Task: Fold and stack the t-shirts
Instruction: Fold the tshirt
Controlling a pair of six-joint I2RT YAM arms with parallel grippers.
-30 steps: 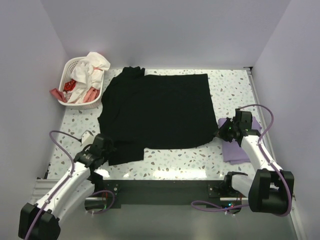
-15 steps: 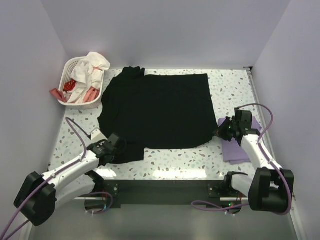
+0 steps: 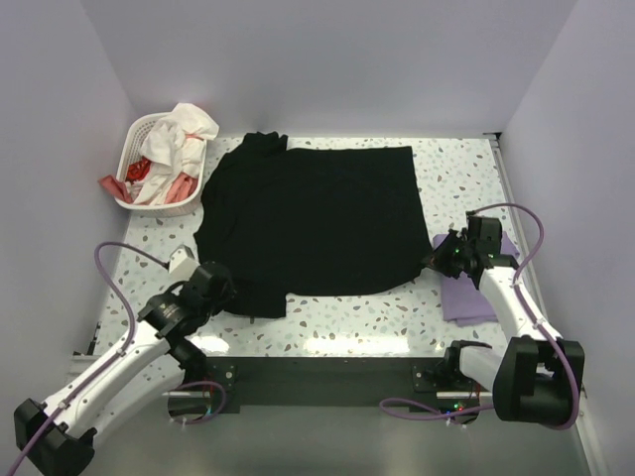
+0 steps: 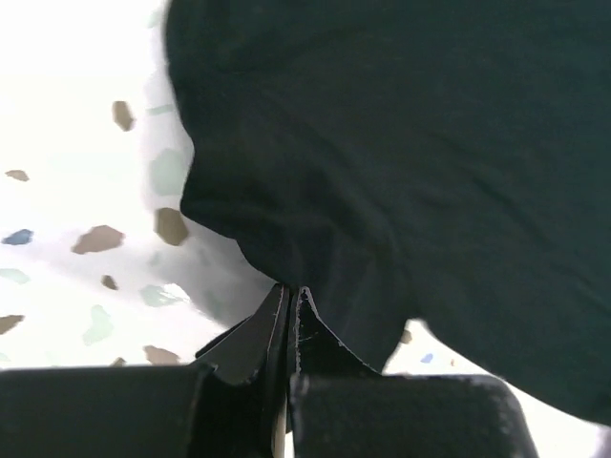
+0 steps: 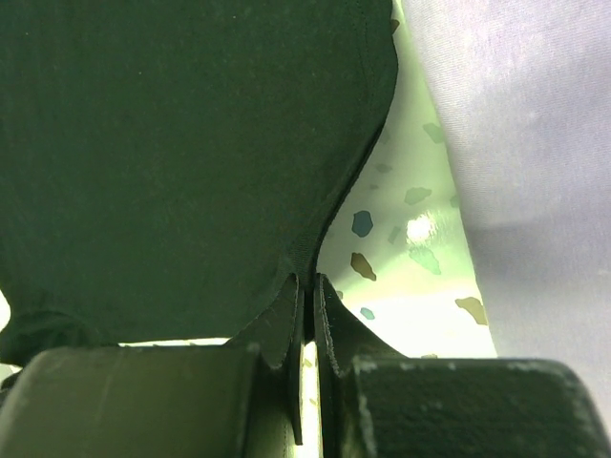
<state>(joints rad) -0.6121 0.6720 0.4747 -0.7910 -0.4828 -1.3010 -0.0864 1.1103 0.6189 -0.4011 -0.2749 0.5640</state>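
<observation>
Left gripper [image 4: 289, 291] has its two fingers pressed together, and between them it pinches the edge of the black tee [image 3: 313, 218] at the near-left corner of the cloth. In the left wrist view the dark fabric rises straight from the fingertips and fills most of the picture, with bare speckled table [image 3: 367, 317] to the left of it.

Right gripper [image 5: 307, 281] is closed in the same way, its fingers pinching the near-right corner of the same shirt. In the right wrist view the black cloth spreads up and to the left from the fingertips. A narrow strip of table separates it from the lavender tee [image 5: 516, 143], which lies just to the right of this gripper.

From above, the black tee lies spread flat over the middle of the table, and the two grippers hold its near edge at opposite ends. The folded lavender tee lies near the right edge of the table, partly under the right arm, apart from the black one.

At the far-left corner stands a white laundry basket [image 3: 134, 149] with white and red clothes [image 3: 179, 134] in it, well apart from both grippers.
</observation>
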